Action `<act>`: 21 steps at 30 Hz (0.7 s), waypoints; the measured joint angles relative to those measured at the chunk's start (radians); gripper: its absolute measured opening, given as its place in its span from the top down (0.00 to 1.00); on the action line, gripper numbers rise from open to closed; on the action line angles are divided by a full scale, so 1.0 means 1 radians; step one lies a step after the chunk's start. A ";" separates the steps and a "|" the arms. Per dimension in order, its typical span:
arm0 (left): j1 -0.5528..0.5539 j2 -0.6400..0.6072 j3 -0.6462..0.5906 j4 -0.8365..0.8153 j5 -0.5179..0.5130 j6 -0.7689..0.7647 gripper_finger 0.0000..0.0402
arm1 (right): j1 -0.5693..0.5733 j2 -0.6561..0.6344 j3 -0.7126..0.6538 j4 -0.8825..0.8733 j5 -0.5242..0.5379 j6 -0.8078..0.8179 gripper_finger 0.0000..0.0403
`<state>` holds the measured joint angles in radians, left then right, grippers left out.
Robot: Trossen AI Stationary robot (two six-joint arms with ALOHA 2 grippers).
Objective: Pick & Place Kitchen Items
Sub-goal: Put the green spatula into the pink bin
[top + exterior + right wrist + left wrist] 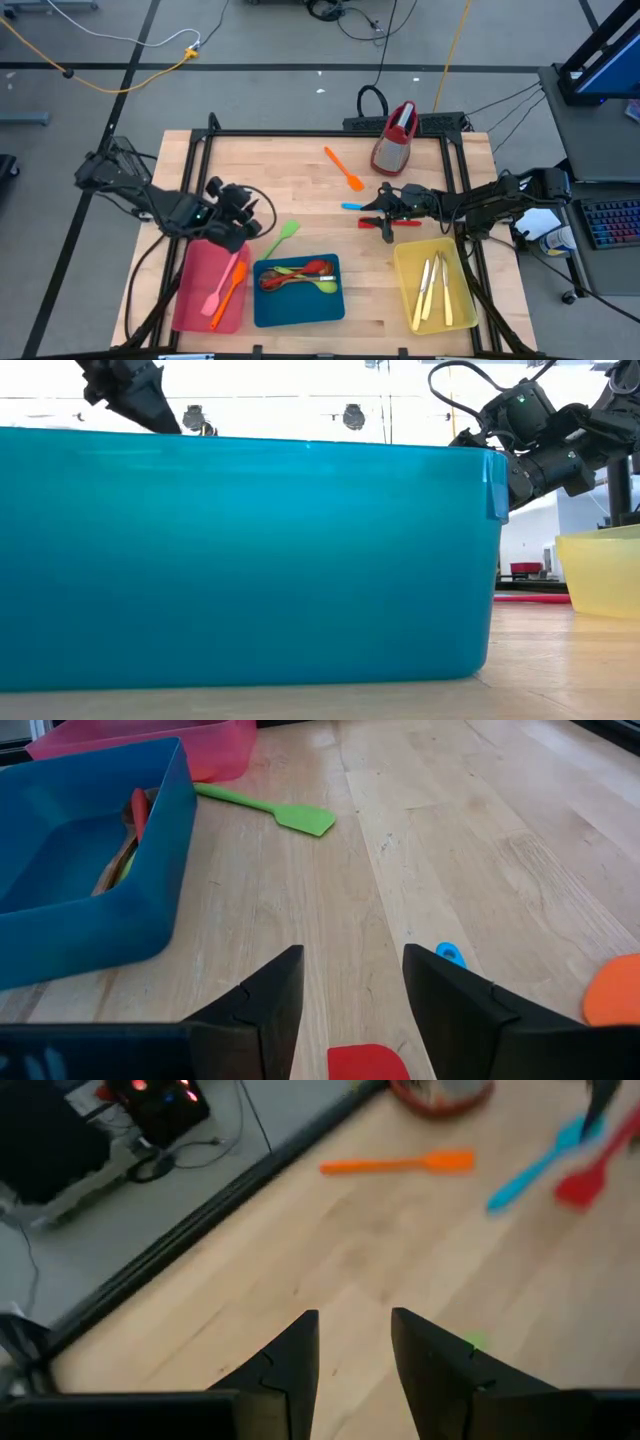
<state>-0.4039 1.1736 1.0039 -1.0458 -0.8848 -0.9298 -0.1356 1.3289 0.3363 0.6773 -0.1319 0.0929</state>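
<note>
On the pale wooden table [300, 190] the right gripper [352, 1010], jaws parted and empty, is poised directly over the flat red spatula [366, 1063] (blade between its fingers), which should be centred before closing.

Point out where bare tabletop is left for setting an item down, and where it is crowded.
Free: the back-left wood between the table's black frame and the orange plastic spatula; also the strip between the deep blue tray and yellow tray. Crowded: around the red-topped metal grater, and the front row of trays.
</note>
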 joint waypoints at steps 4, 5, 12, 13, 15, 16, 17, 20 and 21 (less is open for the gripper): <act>0.046 0.001 0.000 0.000 0.062 0.154 0.68 | 0.000 0.000 0.000 0.000 0.000 0.000 0.58; 0.058 0.000 0.000 0.000 0.063 0.168 0.68 | 0.000 0.000 0.000 0.000 0.000 0.000 0.58; 0.135 0.004 0.000 0.000 0.127 0.222 0.68 | 0.000 0.000 0.000 0.003 0.000 0.000 0.59; 0.144 0.007 0.000 0.001 0.144 0.237 0.68 | 0.000 0.000 0.000 0.008 0.000 0.000 0.59; 0.164 0.015 0.000 0.002 0.178 0.260 0.68 | 0.000 0.000 0.000 0.016 0.000 0.000 0.59; 0.173 0.021 0.000 0.002 0.193 0.276 0.68 | 0.000 0.000 0.000 0.016 0.000 0.000 0.59; 0.182 0.030 0.000 0.002 0.216 0.294 0.68 | 0.000 0.000 0.000 0.016 0.000 0.000 0.59; 0.210 0.063 0.000 0.004 0.271 0.362 0.68 | 0.000 0.000 0.000 0.017 0.000 0.000 0.59; 0.221 0.076 0.000 0.007 0.282 0.381 0.68 | 0.000 0.000 0.000 0.019 0.000 -0.001 0.59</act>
<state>-0.1829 1.2496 1.0039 -1.0388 -0.6026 -0.5488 -0.1354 1.3289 0.3363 0.6961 -0.1318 0.0921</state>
